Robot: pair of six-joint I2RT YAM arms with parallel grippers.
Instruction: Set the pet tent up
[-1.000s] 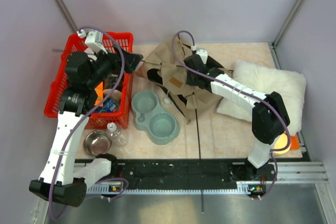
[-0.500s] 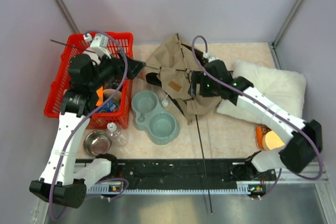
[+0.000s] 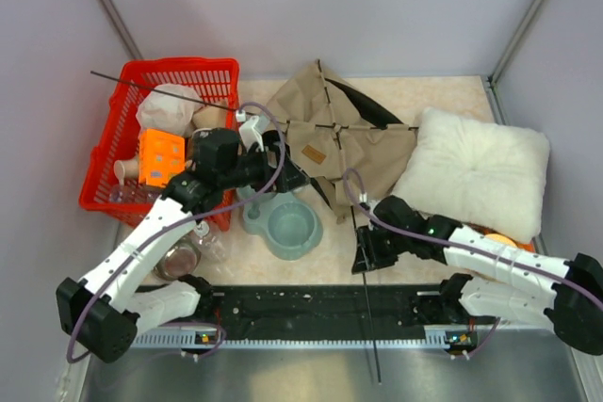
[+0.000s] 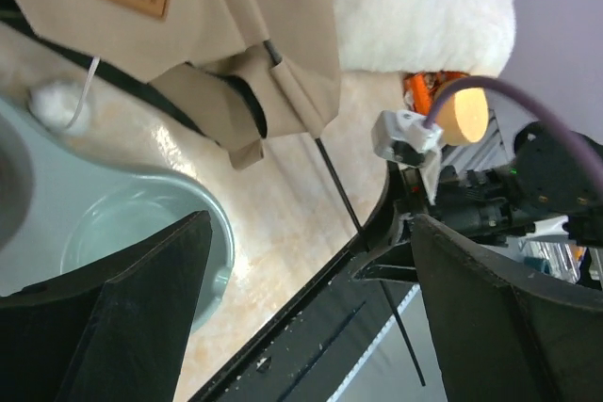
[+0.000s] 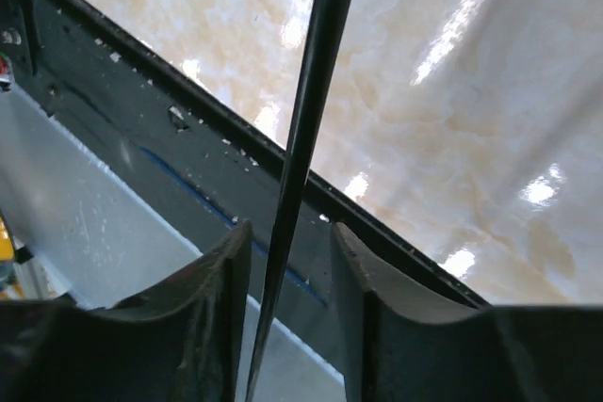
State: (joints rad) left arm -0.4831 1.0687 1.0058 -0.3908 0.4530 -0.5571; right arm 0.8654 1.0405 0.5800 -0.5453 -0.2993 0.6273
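The tent [image 3: 353, 143] looks limp, so take its whippy pole [image 5: 316, 91], which the right gripper [image 5: 287, 233] straddles, clamping unclear; the left gripper [image 4: 309, 233] gapes empty.

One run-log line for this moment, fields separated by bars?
pet tent collapsed | left tool open near bowl | right tool astride loose pole, unclamped

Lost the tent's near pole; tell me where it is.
Top view, centre-right: the pole runs from the tent's near edge, right of the bowl, between the right gripper's fingers and past the table's near edge.
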